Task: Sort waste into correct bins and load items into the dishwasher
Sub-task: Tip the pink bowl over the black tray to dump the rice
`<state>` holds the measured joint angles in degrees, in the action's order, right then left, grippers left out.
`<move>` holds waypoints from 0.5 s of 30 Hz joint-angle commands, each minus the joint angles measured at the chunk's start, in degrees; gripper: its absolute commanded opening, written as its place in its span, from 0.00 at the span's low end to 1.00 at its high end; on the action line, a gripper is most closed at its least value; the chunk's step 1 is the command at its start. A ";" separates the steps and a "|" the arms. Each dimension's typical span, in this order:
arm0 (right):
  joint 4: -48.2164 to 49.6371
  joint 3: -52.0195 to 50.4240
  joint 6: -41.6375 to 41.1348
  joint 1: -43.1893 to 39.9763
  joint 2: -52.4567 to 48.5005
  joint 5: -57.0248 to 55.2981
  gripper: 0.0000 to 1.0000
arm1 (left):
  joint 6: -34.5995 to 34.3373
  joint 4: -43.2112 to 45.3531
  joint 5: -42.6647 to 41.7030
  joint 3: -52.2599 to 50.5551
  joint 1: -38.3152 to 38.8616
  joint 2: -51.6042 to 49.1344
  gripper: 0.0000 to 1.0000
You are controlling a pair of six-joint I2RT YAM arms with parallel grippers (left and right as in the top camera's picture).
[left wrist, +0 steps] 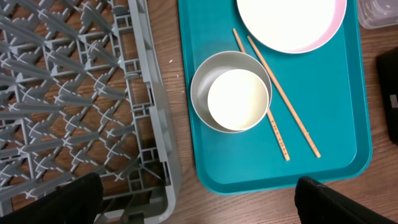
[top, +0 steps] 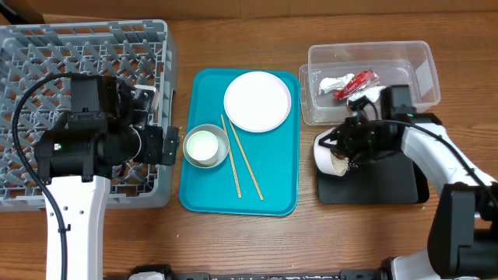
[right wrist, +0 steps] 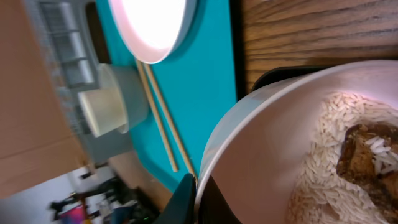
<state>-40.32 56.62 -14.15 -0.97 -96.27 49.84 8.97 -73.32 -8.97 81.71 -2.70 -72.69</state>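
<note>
My right gripper (right wrist: 196, 199) is shut on the rim of the small white bowl (right wrist: 261, 162), which holds loose rice (right wrist: 329, 168) and a brown food scrap (right wrist: 367, 152). In the overhead view the bowl (top: 328, 155) is tilted over the left end of the black tray (top: 381, 187). The clear tub (top: 416, 58) holds the red wrapper (top: 356, 84) and the napkin (top: 331, 83). The white plate (top: 257, 101), the grey metal bowl (top: 220, 132) with the white cup (top: 201, 145) inside, and two chopsticks (top: 241, 159) lie on the teal tray (top: 272, 187). My left gripper (left wrist: 205, 205) is open and empty beside the dish rack (top: 78, 62).
The dish rack's right edge (left wrist: 155, 186) lies under my left fingers, with a strip of bare wooden table (left wrist: 180, 199) between it and the teal tray (left wrist: 336, 124). The black tray is just in front of the clear tub.
</note>
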 commanded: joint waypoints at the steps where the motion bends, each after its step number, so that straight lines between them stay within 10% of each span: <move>1: 1.05 -3.28 3.26 -3.96 0.68 11.41 0.04 | -0.85 0.09 0.15 0.94 0.11 -0.17 1.00; 15: -0.48 -3.43 5.16 -19.10 0.52 29.44 0.04 | -0.85 -0.15 0.15 0.94 0.11 -0.17 1.00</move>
<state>-40.32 53.39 -9.76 -17.34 -96.25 71.11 8.97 -73.32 -8.97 81.71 -2.70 -72.69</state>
